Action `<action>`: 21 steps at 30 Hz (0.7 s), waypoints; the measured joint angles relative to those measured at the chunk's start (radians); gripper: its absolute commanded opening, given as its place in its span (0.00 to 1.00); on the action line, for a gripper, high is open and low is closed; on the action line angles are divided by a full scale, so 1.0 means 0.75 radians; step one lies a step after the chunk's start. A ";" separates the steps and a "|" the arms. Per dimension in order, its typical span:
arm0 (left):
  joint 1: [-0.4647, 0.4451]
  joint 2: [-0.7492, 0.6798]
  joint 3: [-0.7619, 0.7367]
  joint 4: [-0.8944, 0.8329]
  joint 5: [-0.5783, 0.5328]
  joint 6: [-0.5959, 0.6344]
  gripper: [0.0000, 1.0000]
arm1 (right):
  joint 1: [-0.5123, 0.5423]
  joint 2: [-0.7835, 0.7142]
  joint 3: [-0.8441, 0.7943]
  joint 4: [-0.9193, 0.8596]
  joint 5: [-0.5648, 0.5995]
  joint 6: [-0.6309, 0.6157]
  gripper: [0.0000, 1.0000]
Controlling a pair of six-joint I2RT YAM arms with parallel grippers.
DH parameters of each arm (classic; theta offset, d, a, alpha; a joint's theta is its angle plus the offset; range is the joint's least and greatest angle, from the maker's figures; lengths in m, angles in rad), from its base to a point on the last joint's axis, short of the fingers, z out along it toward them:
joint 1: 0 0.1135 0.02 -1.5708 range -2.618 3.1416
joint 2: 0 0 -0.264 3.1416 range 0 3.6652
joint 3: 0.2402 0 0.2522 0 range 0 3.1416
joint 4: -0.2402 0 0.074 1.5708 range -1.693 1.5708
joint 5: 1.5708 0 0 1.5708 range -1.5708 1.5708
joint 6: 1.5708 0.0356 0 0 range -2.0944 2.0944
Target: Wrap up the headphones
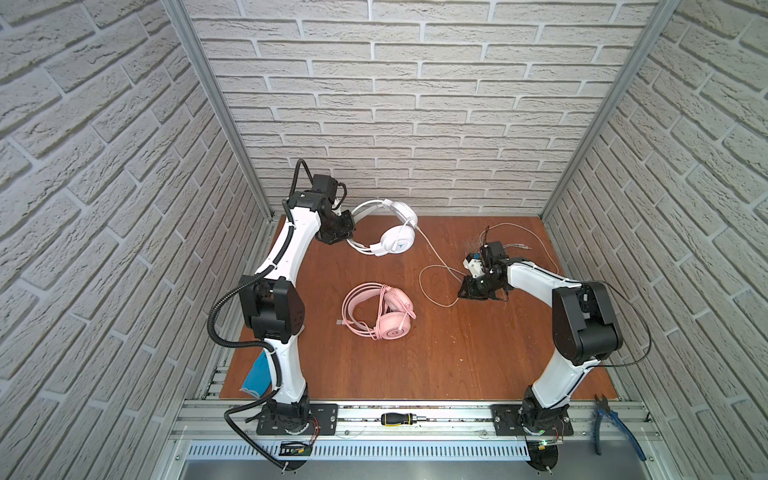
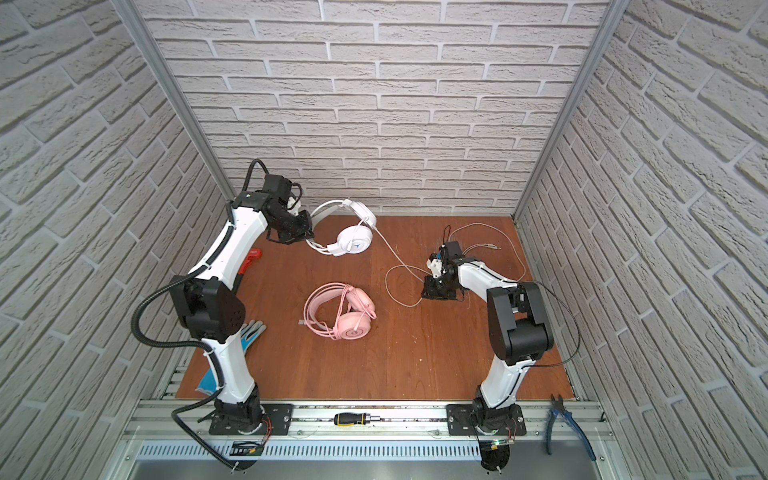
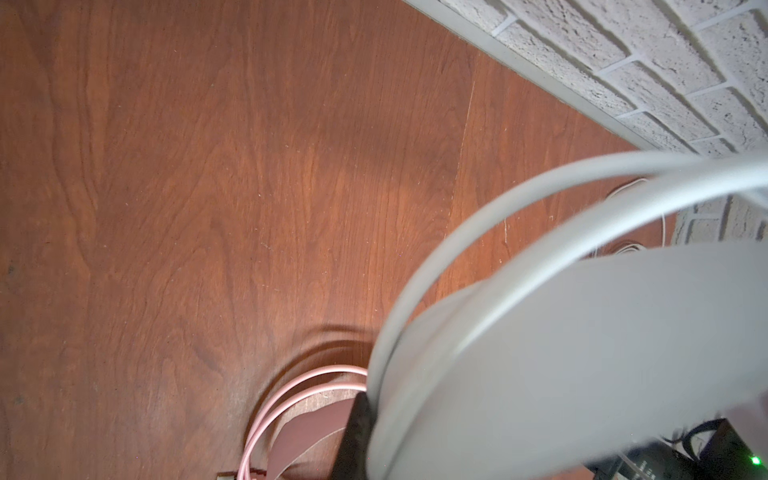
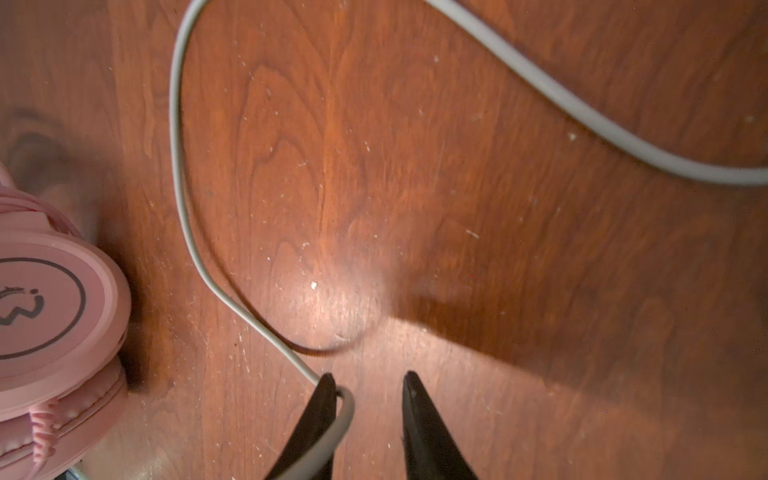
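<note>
My right gripper (image 4: 368,380) stands parted, and the white cable (image 4: 178,166) lies against one finger's inner face, unpinched. My left gripper (image 1: 348,233) is clamped on the headband of the white headphones (image 1: 397,240), near the back wall (image 1: 415,124). The pink headphones (image 1: 390,322) lie mid-table (image 1: 457,353).

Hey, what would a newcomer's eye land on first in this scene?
The white headset, gripped in the left pincer at the back left. Then the pink headset lying mid-table, and the white cable trailing across the table to the right pincer, whose jaws stand apart.
</note>
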 measured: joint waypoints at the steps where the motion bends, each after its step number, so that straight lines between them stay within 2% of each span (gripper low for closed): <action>1: 0.000 0.000 -0.003 0.004 0.002 -0.001 0.00 | 0.000 0.000 -0.012 0.039 -0.014 0.019 0.43; 4: -0.001 0.000 -0.008 0.013 0.009 -0.004 0.00 | 0.000 -0.001 -0.071 0.179 -0.055 0.094 0.51; 7: 0.000 0.000 -0.013 0.018 0.010 -0.006 0.00 | 0.000 -0.001 -0.165 0.325 -0.086 0.170 0.51; 10: 0.000 -0.001 -0.016 0.026 0.010 -0.016 0.00 | 0.004 -0.020 -0.249 0.466 -0.118 0.251 0.43; 15: -0.001 -0.001 -0.018 0.041 0.009 -0.039 0.00 | 0.015 -0.038 -0.358 0.643 -0.142 0.344 0.21; 21: -0.001 -0.001 -0.021 0.041 0.005 -0.055 0.00 | 0.018 -0.199 -0.425 0.661 -0.115 0.329 0.08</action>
